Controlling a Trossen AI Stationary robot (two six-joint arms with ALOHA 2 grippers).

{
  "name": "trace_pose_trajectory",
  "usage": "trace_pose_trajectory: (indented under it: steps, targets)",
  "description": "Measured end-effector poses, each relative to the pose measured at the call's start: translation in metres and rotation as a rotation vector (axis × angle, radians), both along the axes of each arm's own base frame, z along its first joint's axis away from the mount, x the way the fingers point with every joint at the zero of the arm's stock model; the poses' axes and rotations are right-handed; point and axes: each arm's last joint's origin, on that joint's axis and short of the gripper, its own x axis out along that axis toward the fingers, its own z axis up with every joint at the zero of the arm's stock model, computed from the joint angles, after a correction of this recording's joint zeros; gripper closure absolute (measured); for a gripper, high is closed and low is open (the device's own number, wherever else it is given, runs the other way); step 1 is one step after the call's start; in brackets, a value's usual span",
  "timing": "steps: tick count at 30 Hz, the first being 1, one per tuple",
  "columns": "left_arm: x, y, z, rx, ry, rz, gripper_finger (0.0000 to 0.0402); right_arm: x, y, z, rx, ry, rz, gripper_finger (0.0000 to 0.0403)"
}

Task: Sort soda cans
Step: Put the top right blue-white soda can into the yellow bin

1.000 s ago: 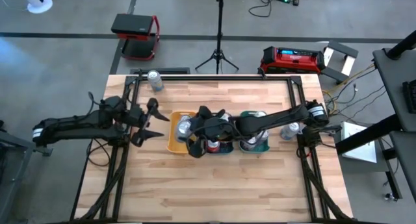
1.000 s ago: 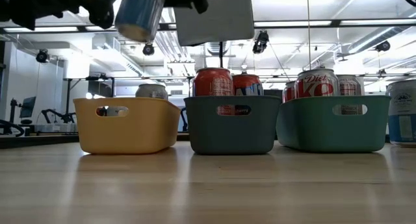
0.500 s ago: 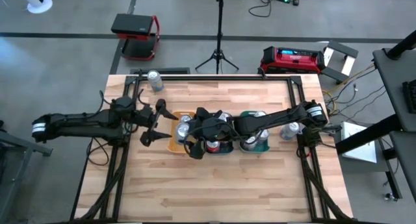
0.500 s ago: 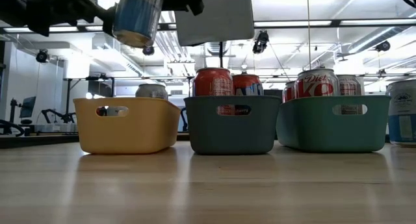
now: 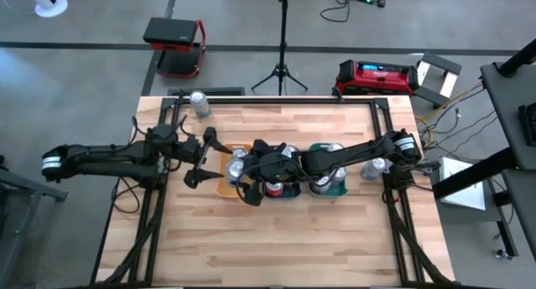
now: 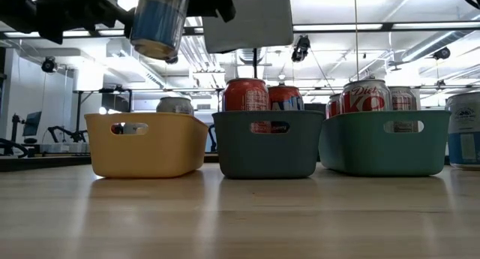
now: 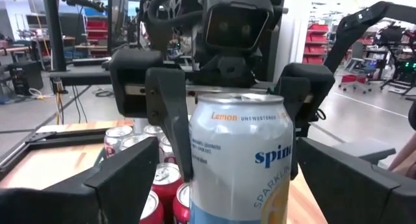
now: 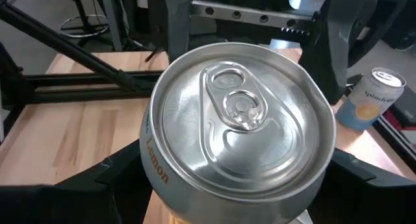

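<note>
My right gripper reaches in from the table's right and is shut on a silver-and-blue lemon soda can, which hangs above the yellow tray. My left gripper is open just left of that tray. In the left wrist view its fingers stand on either side of the held can without touching it. Another can stands in the yellow tray. Red cans stand in the middle tray, and more cans in the green tray. My right gripper pinches the can's side wall between its two fingers, on opposite sides of the upper half. The fingers come from above, pointing down along the can. The can hangs nearly upright, top up, clear of the yellow tray.
One lone can stands at the table's far left corner and another stands right of the green tray. The near half of the wooden table holds nothing. A black frame rail runs along the far edge.
My left gripper has moved toward the table's right edge, up to the can held by my right gripper, and has stayed open.
</note>
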Motion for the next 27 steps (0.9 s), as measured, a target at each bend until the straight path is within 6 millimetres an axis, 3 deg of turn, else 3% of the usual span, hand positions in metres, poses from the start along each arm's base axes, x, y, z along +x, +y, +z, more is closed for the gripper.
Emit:
trace_pose_trajectory:
  steps: [9, 14, 27]
  targets:
    - [0.002, 0.0, -0.007, -0.021, 0.069, -0.004, 0.0052, -0.005, 0.003, 0.015, -0.064, -0.043, -0.014, 0.0103]
    - [0.01, 0.0, -0.016, -0.035, 0.123, -0.017, 0.0052, -0.001, 0.003, 0.004, -0.07, -0.018, -0.013, 0.0101]
    - [0.024, -0.001, -0.021, -0.017, 0.095, -0.03, 0.0052, 0.001, 0.0, 0.01, -0.038, -0.069, -0.032, 0.0102]
